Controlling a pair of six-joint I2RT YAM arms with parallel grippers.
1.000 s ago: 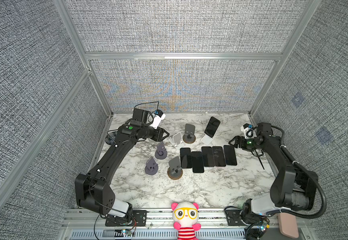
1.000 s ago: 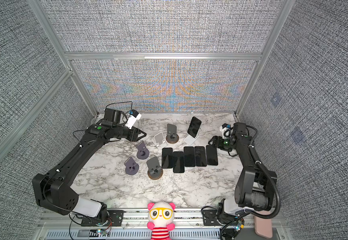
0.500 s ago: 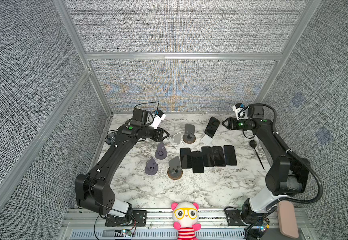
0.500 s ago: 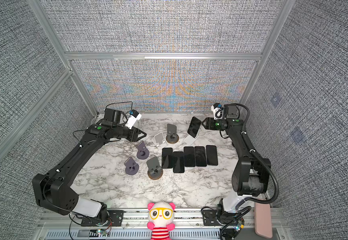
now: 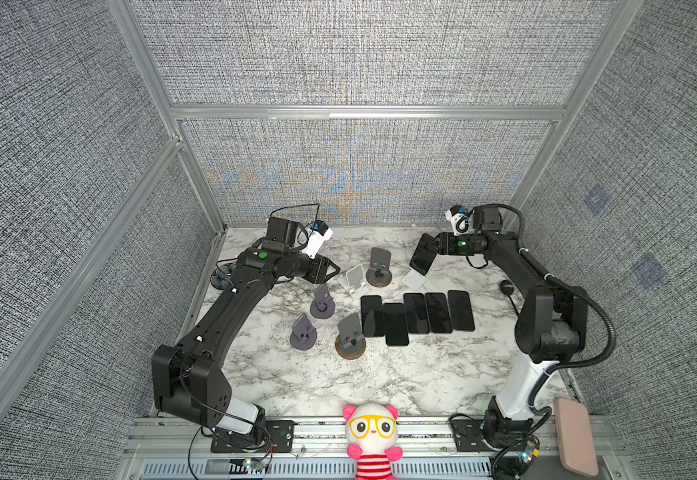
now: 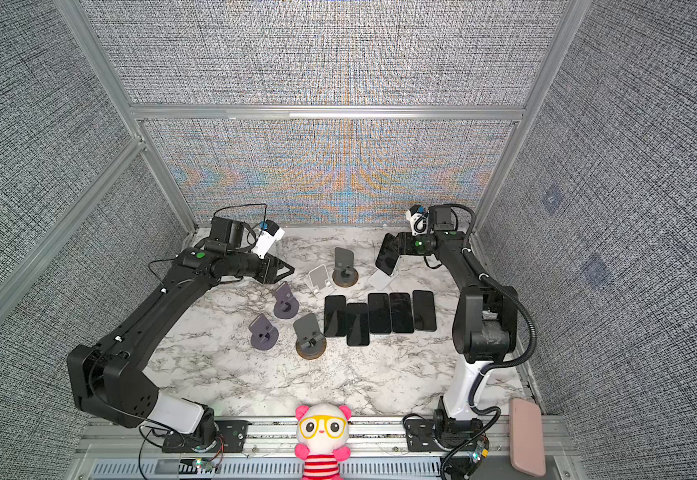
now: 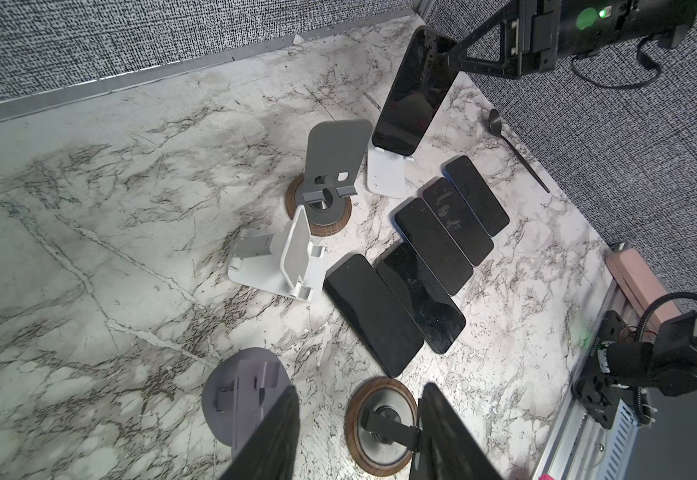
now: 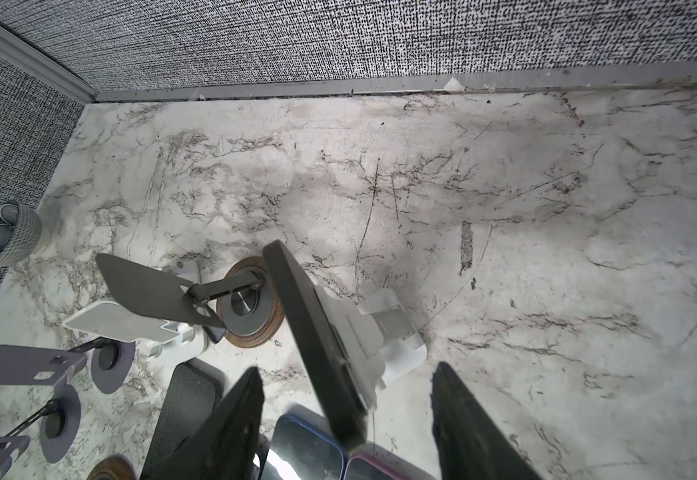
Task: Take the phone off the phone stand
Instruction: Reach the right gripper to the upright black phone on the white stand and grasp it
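The step in hand is the grasp of the last standing phone [image 5: 423,254]. It leans on a white stand [image 5: 414,280] near the back right of the surface [image 5: 380,382], with its lower edge seated in the stand's lip. Five other phones [image 5: 417,313] lie flat in a row in front of it.

The right gripper [image 8: 346,368] is at the phone's upper end. In the right wrist view its fingers [image 8: 234,424] are spread to either side of the phone's thin edge, with a gap showing on both sides, so it holds nothing yet. The left gripper [image 7: 361,387] hangs partly open and empty above the bare stands at the left, well apart from the phone.

The next move likely calls for the right gripper to close squarely on the phone's two faces. It should then lift up and slightly away from the backrest, so that the lower edge clears the lip without dragging the light stand along.
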